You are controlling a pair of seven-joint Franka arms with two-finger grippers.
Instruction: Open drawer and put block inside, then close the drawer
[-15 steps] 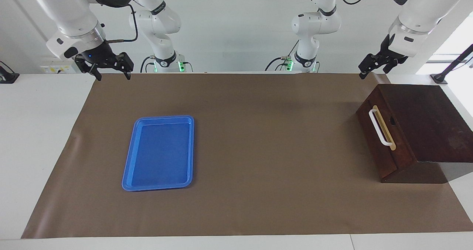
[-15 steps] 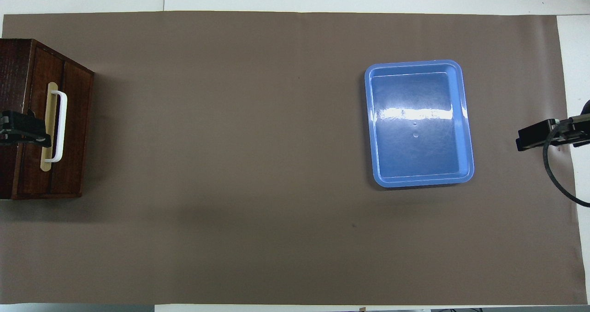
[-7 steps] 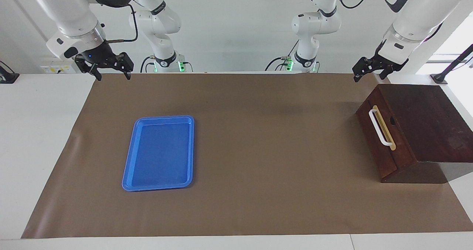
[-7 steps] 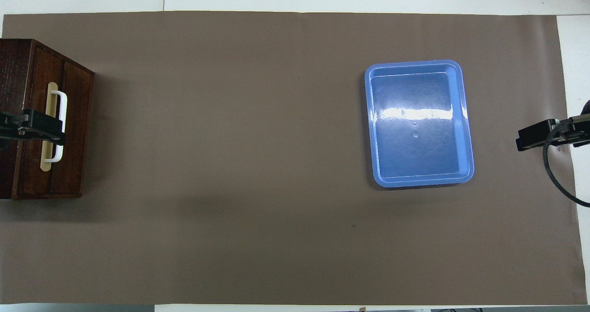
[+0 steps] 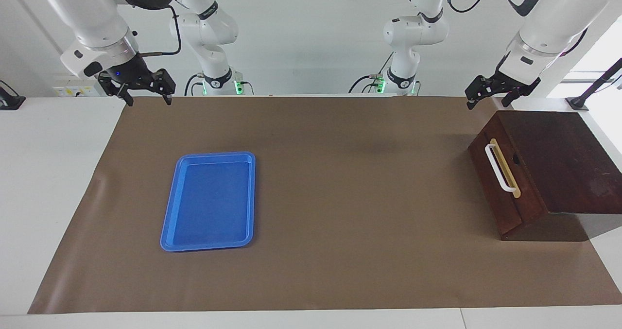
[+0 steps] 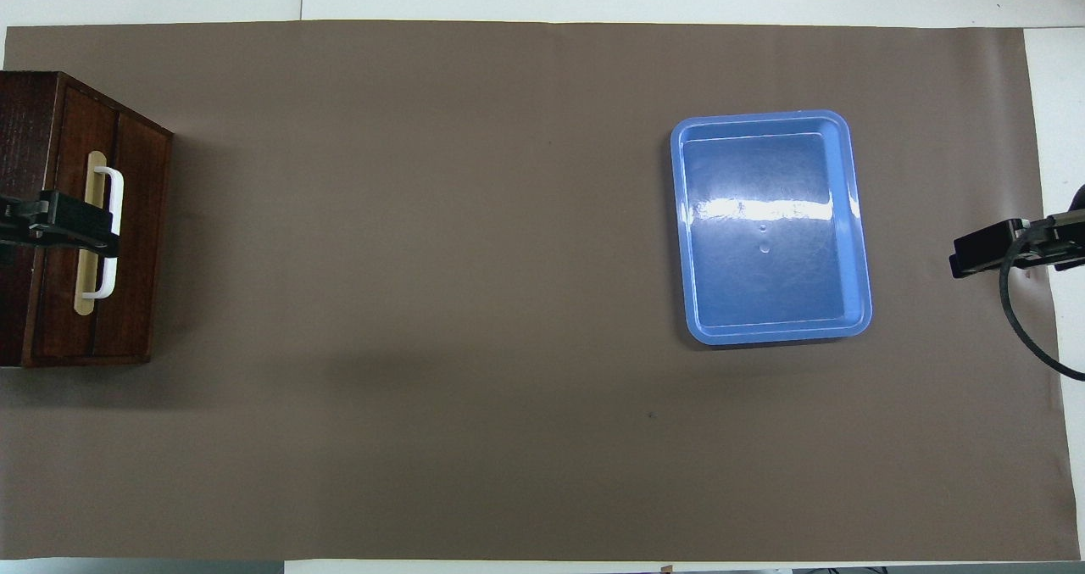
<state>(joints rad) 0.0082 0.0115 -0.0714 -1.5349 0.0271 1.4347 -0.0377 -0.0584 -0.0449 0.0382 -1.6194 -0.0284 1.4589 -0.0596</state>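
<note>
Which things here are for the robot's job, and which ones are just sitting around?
For the job:
drawer, shut
white bar handle
left gripper, up over the drawer
No block is in view.

Just lying about:
blue tray
brown mat
right gripper, waiting

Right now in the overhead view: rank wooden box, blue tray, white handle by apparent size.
1. Blue tray.
2. Wooden box, though the picture's edge cuts it off, so tray versus box is unsure.
3. White handle, clearly smallest.
</note>
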